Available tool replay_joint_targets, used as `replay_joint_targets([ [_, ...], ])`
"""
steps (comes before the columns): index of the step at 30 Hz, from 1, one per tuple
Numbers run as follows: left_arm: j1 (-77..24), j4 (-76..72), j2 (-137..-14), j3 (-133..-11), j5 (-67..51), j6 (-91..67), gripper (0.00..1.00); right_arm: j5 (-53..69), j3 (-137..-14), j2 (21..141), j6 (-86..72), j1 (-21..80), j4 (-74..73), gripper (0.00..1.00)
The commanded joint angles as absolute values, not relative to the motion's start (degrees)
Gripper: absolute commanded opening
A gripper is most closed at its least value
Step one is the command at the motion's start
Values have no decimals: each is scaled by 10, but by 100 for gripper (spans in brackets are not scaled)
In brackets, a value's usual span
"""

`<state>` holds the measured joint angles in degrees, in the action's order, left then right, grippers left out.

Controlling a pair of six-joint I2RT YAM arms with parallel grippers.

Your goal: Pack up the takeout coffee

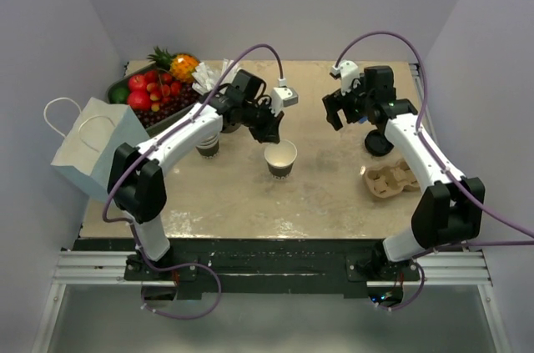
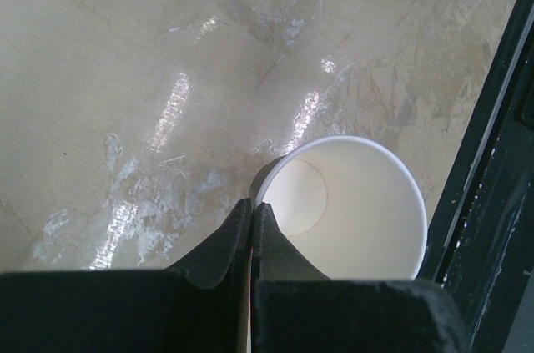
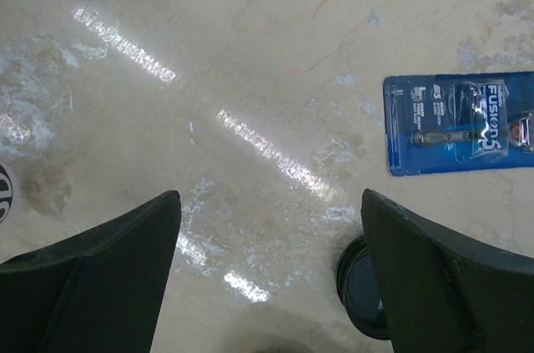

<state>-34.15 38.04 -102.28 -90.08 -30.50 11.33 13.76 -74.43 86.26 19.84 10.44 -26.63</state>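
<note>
Left wrist: left pincer [image 2: 253, 205] pinching paper cup [image 2: 350, 211] rim; right wrist: right pincer [image 3: 269, 199] wide, empty.

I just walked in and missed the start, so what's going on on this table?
Two robot arms are packing a takeout coffee. The left hand is shut at the rim of the open cup, apparently pinching its wall, while the cup is held above the table. The right hand is open and empty, hovering beside the black lid, which lies flat on the table. The cup has no lid on yet, and the carrier sits empty near the right arm.
</note>
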Motion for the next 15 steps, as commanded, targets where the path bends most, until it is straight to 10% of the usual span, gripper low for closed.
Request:
replay_joint_targets([
  [1, -345, 331, -1043, -907, -303, 100, 0, 130, -731, 822, 213, 103, -262, 91],
  [15, -345, 284, -1096, -892, -285, 76, 0, 134, -709, 810, 204, 103, -259, 91],
])
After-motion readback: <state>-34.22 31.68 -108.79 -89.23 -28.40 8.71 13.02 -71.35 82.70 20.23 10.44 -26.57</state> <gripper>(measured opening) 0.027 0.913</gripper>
